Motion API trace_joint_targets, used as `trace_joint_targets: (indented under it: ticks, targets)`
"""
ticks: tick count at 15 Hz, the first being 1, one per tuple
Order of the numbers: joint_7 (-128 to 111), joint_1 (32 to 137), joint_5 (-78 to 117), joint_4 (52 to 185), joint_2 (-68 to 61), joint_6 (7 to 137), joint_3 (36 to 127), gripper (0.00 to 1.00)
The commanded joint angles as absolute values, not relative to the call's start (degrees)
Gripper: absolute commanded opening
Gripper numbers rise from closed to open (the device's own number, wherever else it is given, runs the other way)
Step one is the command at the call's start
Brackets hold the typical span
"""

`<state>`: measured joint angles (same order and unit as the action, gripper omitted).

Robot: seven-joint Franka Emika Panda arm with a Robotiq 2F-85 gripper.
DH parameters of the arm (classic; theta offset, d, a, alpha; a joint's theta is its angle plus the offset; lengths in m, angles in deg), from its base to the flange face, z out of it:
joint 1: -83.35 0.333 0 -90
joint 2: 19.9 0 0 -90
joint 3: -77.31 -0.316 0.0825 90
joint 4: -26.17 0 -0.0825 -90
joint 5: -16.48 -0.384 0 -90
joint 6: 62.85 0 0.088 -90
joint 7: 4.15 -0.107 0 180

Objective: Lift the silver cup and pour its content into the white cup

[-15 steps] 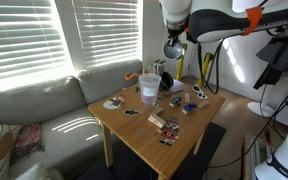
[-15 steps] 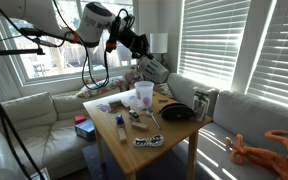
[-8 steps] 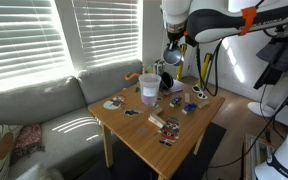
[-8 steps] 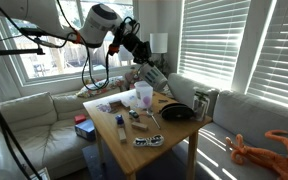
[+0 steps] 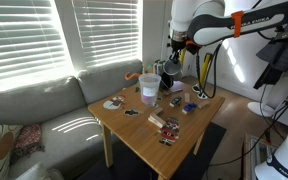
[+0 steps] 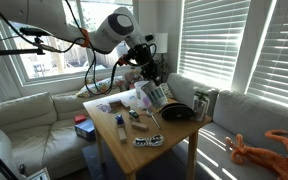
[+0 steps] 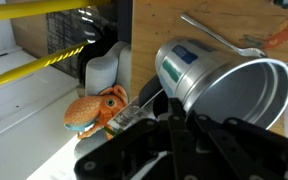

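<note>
My gripper is shut on the rim of the silver cup, a shiny metal tumbler that I hold tilted with its open mouth facing the wrist camera. In an exterior view the gripper holds the tilted silver cup low over the table, right beside the white cup. In an exterior view the gripper hangs behind the wide, milky white cup, which stands upright mid-table. The white cup is partly in the wrist view.
A black pan lies on the wooden table near the gripper. A dark mug-like vessel stands below the gripper. Small items are scattered toward the front. An orange toy lies beyond. A sofa flanks the table.
My gripper has come down from high above the table with the silver cup in it. It now sits low beside the white cup, with the cup tilted further.
</note>
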<state>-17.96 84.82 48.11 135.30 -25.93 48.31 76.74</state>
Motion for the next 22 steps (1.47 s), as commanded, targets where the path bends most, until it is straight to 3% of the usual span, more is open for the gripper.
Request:
trace_joint_targets:
  ticks: [1,8,13,22]
  targets:
    - [-14.7,83.1,42.1,139.7,-29.7,51.6,78.1,0.01]
    - [-13.2,81.3,39.2,139.4,-28.8,49.0,78.7,0.04]
    - [-12.8,80.7,38.3,140.0,-29.0,48.8,79.3,0.01]
    - [-9.8,77.8,33.2,146.7,-30.5,55.3,83.6,0.01]
